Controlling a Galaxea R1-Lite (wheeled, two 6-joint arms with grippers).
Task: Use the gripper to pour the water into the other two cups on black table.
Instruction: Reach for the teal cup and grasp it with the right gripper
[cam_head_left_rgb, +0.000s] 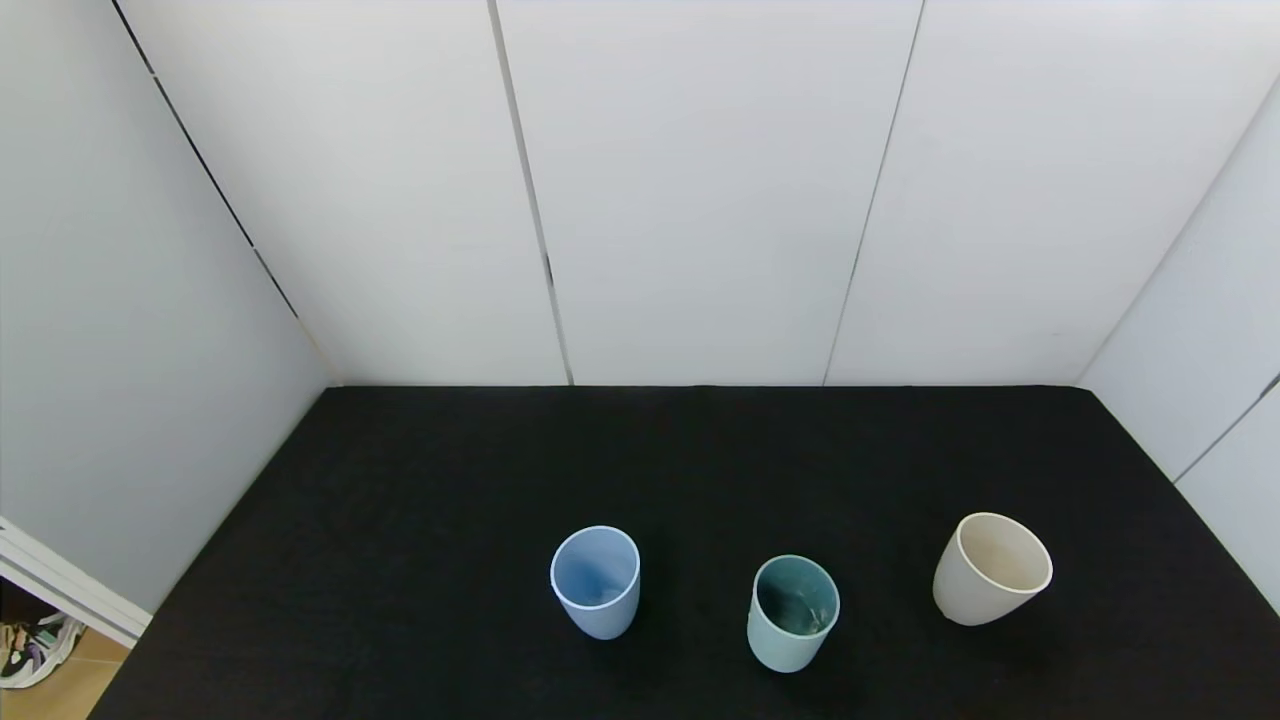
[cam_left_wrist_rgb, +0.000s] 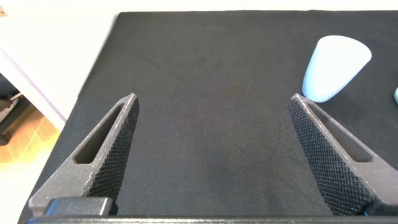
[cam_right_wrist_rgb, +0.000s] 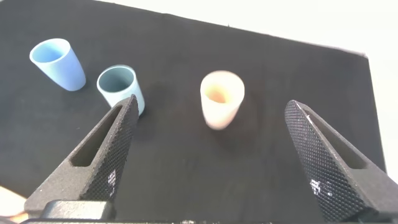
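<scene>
Three cups stand apart on the table (cam_head_left_rgb: 400, 480): blue (cam_head_left_rgb: 596, 580) at 9 o'clock of teal (cam_head_left_rgb: 793, 611), cream (cam_head_left_rgb: 990, 568) at 3. Left gripper (cam_left_wrist_rgb: 211, 149) and right gripper (cam_right_wrist_rgb: 211, 155) hover, fingers spread, holding nothing.

The left gripper (cam_left_wrist_rgb: 211, 158) has two matte black, wedge-shaped fingers (cam_left_wrist_rgb: 109, 158), each with a long slot and a diamond-knurled inner face. The right gripper (cam_right_wrist_rgb: 211, 155) has the same black, slotted, knurled fingers (cam_right_wrist_rgb: 102, 158).
</scene>
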